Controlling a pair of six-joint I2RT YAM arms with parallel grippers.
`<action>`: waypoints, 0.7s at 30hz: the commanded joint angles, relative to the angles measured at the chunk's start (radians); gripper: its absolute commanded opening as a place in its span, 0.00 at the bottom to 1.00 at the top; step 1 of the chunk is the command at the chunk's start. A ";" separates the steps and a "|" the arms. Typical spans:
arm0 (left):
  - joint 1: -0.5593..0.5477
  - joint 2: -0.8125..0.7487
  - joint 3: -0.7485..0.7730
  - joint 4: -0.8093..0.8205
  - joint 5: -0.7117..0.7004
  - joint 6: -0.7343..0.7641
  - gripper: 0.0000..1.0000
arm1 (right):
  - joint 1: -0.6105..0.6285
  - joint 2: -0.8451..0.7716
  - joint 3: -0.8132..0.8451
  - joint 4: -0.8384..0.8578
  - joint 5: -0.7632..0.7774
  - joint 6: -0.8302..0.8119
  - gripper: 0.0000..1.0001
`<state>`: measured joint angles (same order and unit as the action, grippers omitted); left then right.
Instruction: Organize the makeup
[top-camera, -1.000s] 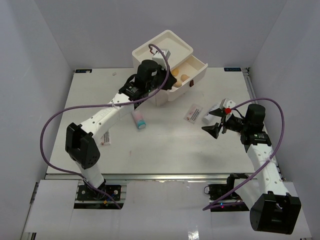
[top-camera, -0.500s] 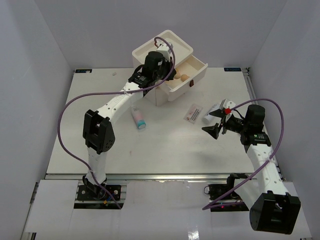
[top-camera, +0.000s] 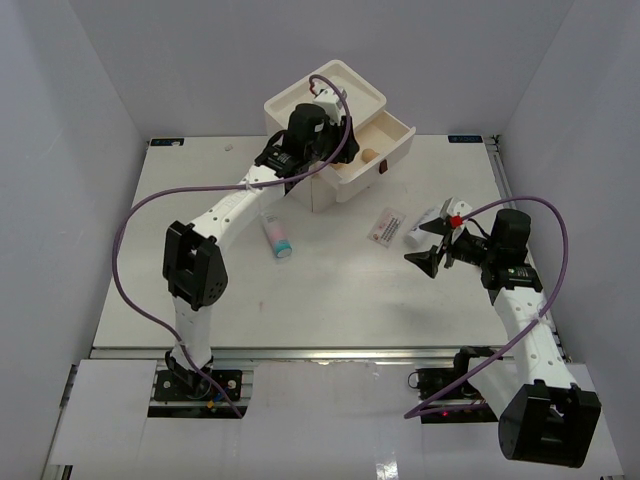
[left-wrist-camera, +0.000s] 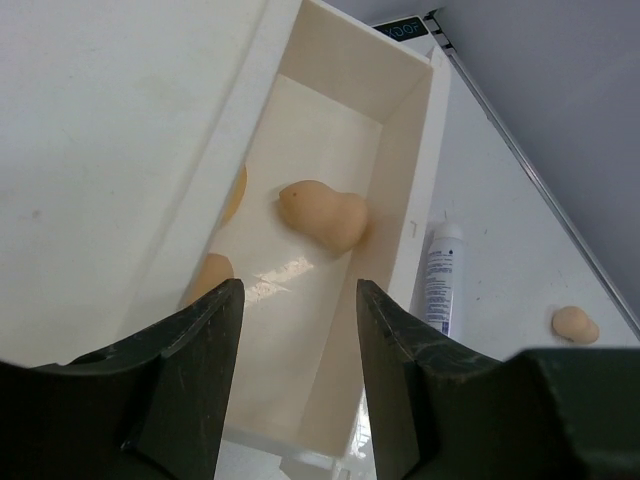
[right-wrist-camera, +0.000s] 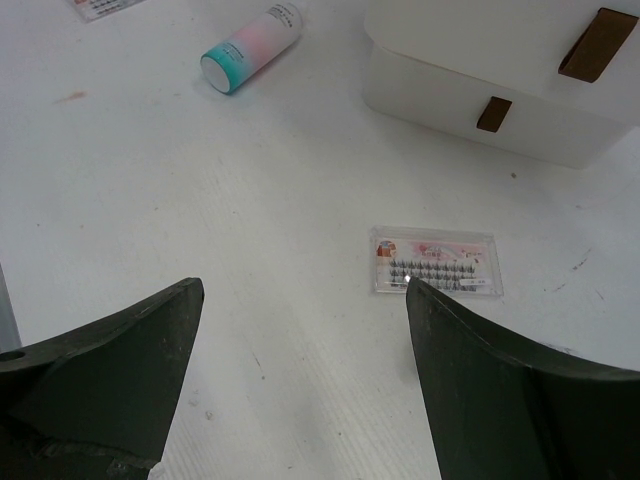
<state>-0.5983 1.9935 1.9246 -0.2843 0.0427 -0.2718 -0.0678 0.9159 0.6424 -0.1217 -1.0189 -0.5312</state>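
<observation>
A pink tube (top-camera: 276, 238) with a teal cap lies on the table (top-camera: 330, 300), left of centre. At the middle of the far edge stands the white box (top-camera: 350, 85) with one drawer (left-wrist-camera: 425, 170) pulled out. The left hand (left-wrist-camera: 297, 330) hangs over it, fingers apart and empty. One tan sponge (left-wrist-camera: 322, 214) lies in the drawer, and two more are half hidden. A white bottle (left-wrist-camera: 443, 275) lies on the table to the drawer's right. Just left of the bottle is a flat packet (right-wrist-camera: 434, 262), with the right hand (right-wrist-camera: 300, 300) near it, spread wide and holding nothing.
</observation>
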 joint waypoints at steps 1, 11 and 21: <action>0.000 -0.162 -0.071 0.024 0.053 0.000 0.60 | -0.018 0.006 -0.006 0.040 0.001 0.004 0.88; 0.000 -0.643 -0.645 0.221 0.114 0.020 0.75 | -0.070 0.037 -0.007 0.095 0.094 0.127 0.88; 0.003 -0.946 -1.045 0.308 0.089 0.084 0.82 | -0.156 0.120 0.079 -0.069 0.296 0.108 0.86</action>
<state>-0.5983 1.0978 0.9755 -0.0024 0.1423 -0.2299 -0.2081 0.9935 0.6406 -0.0685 -0.8408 -0.3903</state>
